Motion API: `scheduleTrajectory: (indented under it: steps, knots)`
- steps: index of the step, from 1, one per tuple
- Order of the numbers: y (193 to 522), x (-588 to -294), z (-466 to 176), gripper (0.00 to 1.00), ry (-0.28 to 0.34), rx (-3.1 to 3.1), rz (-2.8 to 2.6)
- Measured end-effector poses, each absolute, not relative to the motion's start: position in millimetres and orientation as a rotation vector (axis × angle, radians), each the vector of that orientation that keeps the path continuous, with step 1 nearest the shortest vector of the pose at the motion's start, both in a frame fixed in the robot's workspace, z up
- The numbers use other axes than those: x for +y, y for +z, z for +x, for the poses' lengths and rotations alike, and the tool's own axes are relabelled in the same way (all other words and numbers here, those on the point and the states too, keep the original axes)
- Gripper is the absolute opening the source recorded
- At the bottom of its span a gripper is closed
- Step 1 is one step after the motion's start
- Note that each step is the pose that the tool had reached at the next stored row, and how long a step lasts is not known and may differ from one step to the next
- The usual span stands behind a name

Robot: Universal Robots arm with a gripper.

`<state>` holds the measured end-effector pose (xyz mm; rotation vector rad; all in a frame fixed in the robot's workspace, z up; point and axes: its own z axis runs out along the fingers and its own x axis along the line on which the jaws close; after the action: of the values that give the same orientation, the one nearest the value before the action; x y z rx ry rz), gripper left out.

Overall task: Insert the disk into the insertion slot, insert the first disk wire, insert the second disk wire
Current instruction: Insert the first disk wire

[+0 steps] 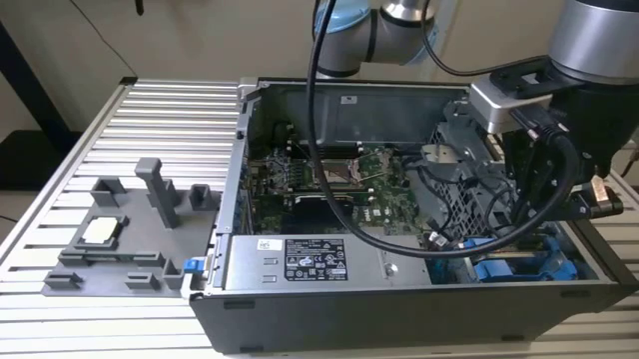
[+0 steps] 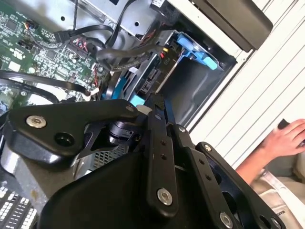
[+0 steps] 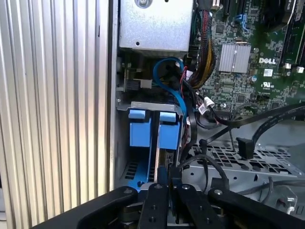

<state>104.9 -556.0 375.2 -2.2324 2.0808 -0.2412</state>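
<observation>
Hovering close by disk (image 3: 143,133) with gripper (image 3: 165,183) fingers pinched narrow, gripping something thin; judging disk as already sitting in slot (image 3: 152,106), wires (image 3: 244,147) as lying unplugged.

Caddy (image 3: 143,131): bright blue on my feed.
Cable (image 3: 177,95): blue too.
Board (image 3: 267,52): green, I'd say, with white print.
Gripper (image 3: 164,186): black.
Table (image 3: 47,95): pale, ribbed in straight lines.
Case (image 1: 399,314): dark grey.
</observation>
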Motion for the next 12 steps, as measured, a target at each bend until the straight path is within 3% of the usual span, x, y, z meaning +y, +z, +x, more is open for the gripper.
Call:
scheduleTrajectory:
  steps: [8, 12]
  knots:
    - [383.1, -548.5, 99.3, 0.15, -0.221, 2.076, -2.223]
    - [382.6, -543.1, 94.4, 0.15, -0.166, 2.057, -2.194]
